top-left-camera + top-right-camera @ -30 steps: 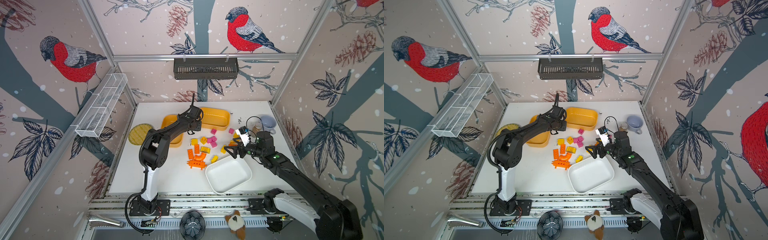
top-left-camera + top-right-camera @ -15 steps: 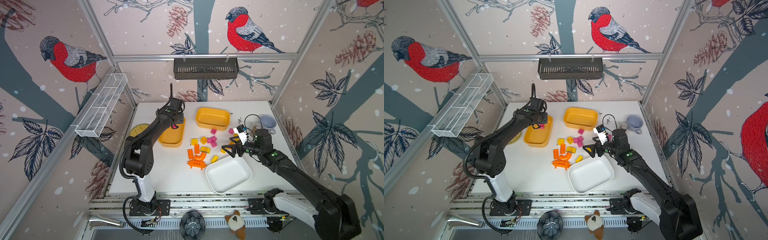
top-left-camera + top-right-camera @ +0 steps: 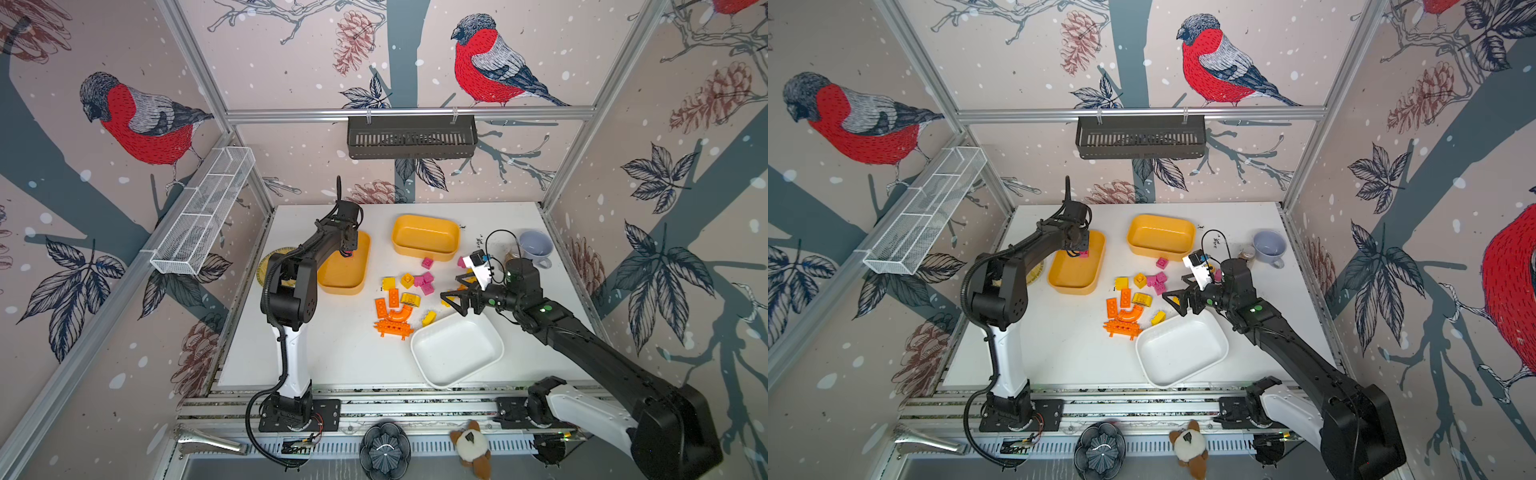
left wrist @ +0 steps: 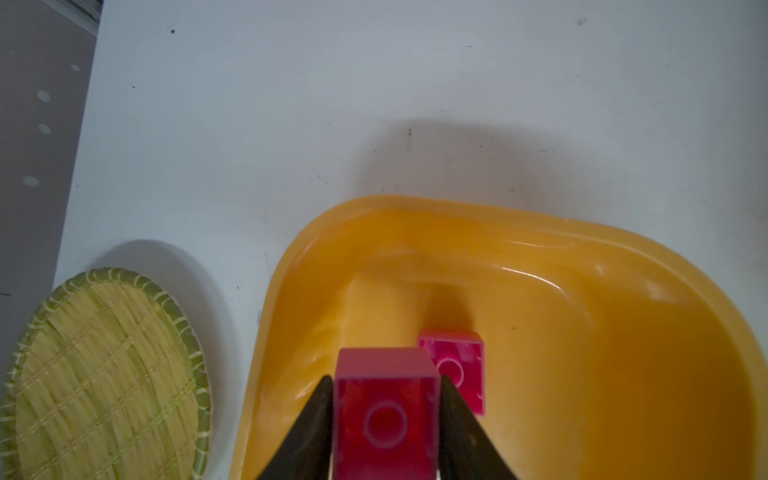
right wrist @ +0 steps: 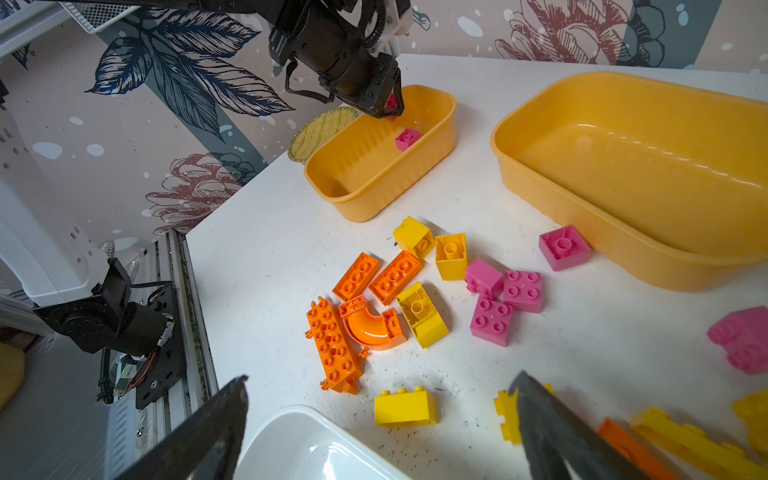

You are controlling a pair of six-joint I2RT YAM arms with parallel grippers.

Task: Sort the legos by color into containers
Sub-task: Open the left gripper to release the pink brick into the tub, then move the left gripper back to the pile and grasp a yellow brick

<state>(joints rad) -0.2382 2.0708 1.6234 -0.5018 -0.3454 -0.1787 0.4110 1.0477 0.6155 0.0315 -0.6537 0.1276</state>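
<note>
White table (image 3: 332,353), three tubs (image 3: 457,351), loose legos (image 3: 392,328), woven plate (image 4: 104,374)

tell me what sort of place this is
Probably a robot test cell: left arm and right arm bolted to a rail at a white table, aluminium-framed walls papered with bird prints, toy bricks laid out.

Bright, diffuse light, soft shadows, glare on the yellow tub (image 4: 532,274), wide-angle warp at edges.

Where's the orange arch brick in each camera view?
In a top view: orange arch, mid-table, beside spiky bar.
In a top view: arch, same spot.
Left wrist: not in it.
Right wrist: arch, beside spiky bar.
Landmark: yellow tub beside woven plate, all four views.
</note>
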